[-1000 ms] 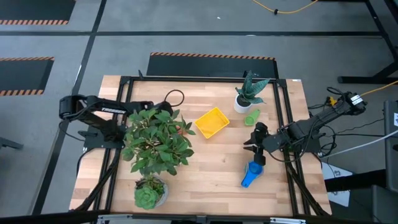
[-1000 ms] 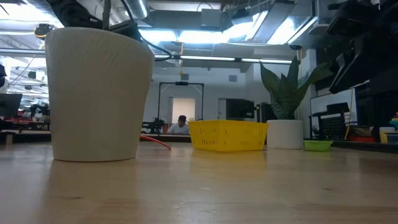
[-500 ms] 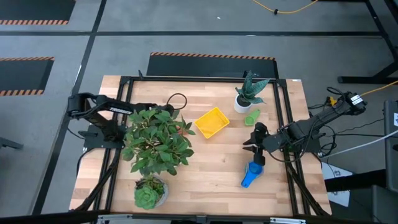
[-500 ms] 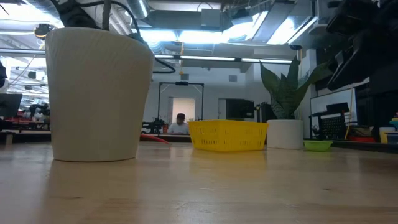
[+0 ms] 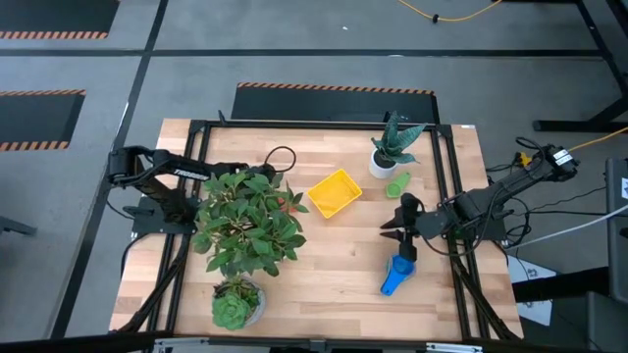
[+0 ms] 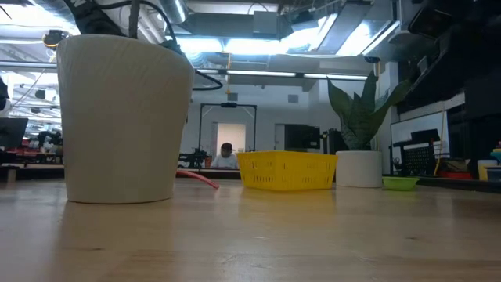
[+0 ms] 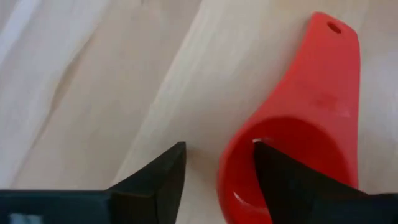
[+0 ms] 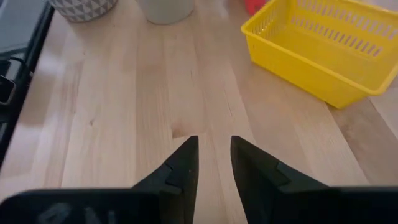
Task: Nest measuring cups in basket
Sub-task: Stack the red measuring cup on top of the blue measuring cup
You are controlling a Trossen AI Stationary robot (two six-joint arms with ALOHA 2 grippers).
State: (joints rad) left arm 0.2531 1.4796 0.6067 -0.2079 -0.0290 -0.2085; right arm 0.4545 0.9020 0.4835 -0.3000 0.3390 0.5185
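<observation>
Yellow basket (image 5: 335,192) sits mid-table with nothing inside. The left gripper (image 7: 217,163) is down by the big leafy plant (image 5: 247,222), fingers spread either side of the red cup's (image 7: 297,137) rim, one finger inside the bowl. The right gripper (image 5: 392,222) hovers between the green cup (image 5: 396,184) and the blue cups (image 5: 395,274), fingers a narrow gap apart, holding nothing. The green cup lies beside the small white pot (image 5: 381,164).
</observation>
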